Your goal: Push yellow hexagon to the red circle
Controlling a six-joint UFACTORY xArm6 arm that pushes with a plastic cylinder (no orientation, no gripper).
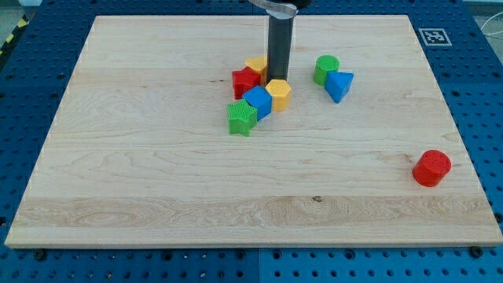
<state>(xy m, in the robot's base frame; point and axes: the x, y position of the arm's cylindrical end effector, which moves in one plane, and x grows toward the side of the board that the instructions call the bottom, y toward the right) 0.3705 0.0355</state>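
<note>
The yellow hexagon (279, 94) lies near the board's top centre, touching a blue cube (258, 102). The red circle (431, 168), a red cylinder, stands far off at the view's lower right. My tip (278, 79) is the lower end of the dark rod, right at the top edge of the yellow hexagon, between it and a second yellow block (256, 65).
A red star-like block (246, 81) and a green star-like block (241, 117) sit in the same cluster, left of the hexagon. A green cylinder (326, 69) and a blue triangle (339, 85) lie to its right. The wooden board (157, 181) has blue pegboard around it.
</note>
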